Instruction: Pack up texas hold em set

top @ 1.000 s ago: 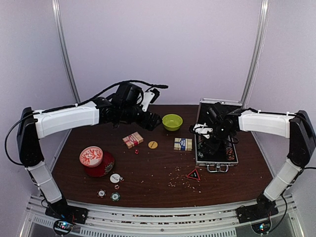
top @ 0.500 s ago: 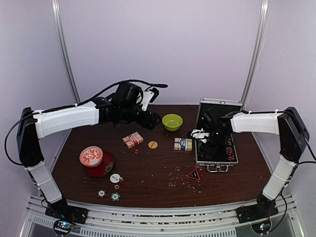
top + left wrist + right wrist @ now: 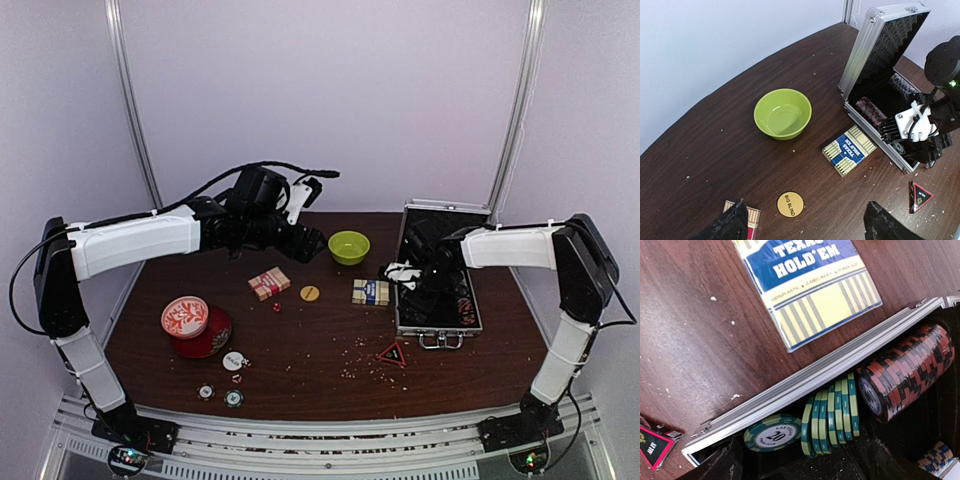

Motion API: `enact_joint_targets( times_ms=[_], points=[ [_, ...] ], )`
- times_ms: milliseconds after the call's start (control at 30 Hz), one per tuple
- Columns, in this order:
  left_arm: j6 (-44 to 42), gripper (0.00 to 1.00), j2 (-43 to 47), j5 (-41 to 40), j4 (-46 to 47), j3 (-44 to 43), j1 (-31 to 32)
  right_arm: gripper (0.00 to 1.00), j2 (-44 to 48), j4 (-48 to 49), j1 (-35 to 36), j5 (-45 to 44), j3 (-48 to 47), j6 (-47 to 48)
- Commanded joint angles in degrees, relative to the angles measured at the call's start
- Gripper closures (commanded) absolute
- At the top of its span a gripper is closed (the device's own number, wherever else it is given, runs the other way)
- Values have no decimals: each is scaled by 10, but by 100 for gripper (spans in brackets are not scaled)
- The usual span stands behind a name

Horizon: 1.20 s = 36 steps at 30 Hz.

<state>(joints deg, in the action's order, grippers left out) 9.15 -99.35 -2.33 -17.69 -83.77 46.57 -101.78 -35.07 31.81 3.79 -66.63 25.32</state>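
Note:
The silver case (image 3: 437,300) lies open at the right with its lid upright. My right gripper (image 3: 430,288) hangs inside its left edge, open (image 3: 805,465), just above a short row of green chips (image 3: 840,415) and one flat green "20" chip (image 3: 772,432). A red-and-black chip row (image 3: 910,372) sits beside them. The blue card deck (image 3: 370,291) lies left of the case rim (image 3: 810,380). My left gripper (image 3: 312,243) hovers open (image 3: 805,220) over the yellow "BIG BLIND" button (image 3: 790,204) and the red card deck (image 3: 269,283). Tiny red dice (image 3: 277,306) lie near that deck.
A lime-green bowl (image 3: 348,246) stands at the back centre. A red-and-white tin (image 3: 185,316) rests on a red lid (image 3: 210,338) at the left. A white button (image 3: 233,360) and two chips (image 3: 233,398) lie near the front. A red-and-black triangle (image 3: 392,353) sits amid crumbs.
The right gripper has opened wider and shifted a little toward the case's left edge as its arm folded in. The left arm has not moved.

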Motion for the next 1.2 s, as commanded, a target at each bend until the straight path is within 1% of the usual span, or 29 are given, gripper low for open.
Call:
enact_joint_targets(
  times_ms=[0,100,367,633,867,1167],
  points=[
    [5,19,-5,4,15,0,-1,14,-16,6,4,-32,-9,-8],
    [5,19,-5,4,16,-1,-1,16,-17,5,4,-36,-9,-9],
    [5,19,-8,9,13,-3,-1,14,-19,26,4,-53,-1,-11],
    [7,19,-6,13,12,-3,-1,16,-4,43,-6,-93,-16,-27],
    [7,19,-5,17,11,-3,-1,18,1,36,-26,-96,-31,-31],
    [8,19,-9,21,11,-3,-1,20,-8,46,-33,-102,-35,-38]
  ],
)
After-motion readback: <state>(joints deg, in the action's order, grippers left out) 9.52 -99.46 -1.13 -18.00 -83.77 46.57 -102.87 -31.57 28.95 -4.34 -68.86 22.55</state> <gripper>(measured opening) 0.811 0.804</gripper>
